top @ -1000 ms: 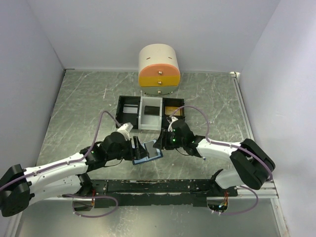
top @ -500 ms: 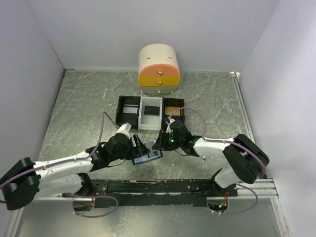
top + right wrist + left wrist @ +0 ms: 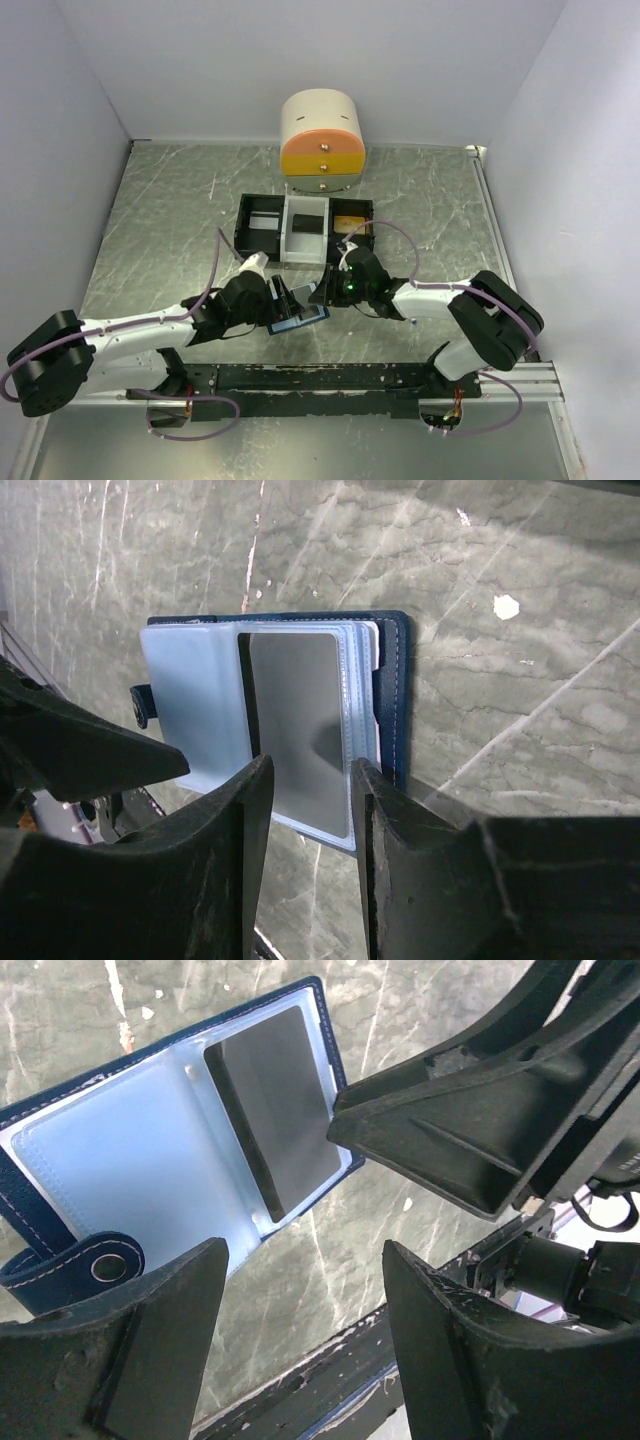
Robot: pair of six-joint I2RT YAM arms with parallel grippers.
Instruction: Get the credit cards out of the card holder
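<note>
The left fingers (image 3: 150, 1360) stand wide apart with nothing between them, hovering just above the near edge of the flat, dark-blue folding card holder (image 3: 130, 1180). The right fingers (image 3: 230, 860) are parted only a little. They straddle the end of a clear pocket that holds a dark grey rectangular credit card (image 3: 295, 710). I cannot tell whether they are pinching it or only poised over it.

The card holder lies open and flat on the grey marbled worktop (image 3: 160, 220), light-blue inside up, between the two grippers. Its snap tab (image 3: 105, 1265) is folded out at one end. The card sits in the pocket. Behind are a black-and-white three-compartment tray (image 3: 305, 228) and a round cream-and-orange drawer unit (image 3: 322, 145).
</note>
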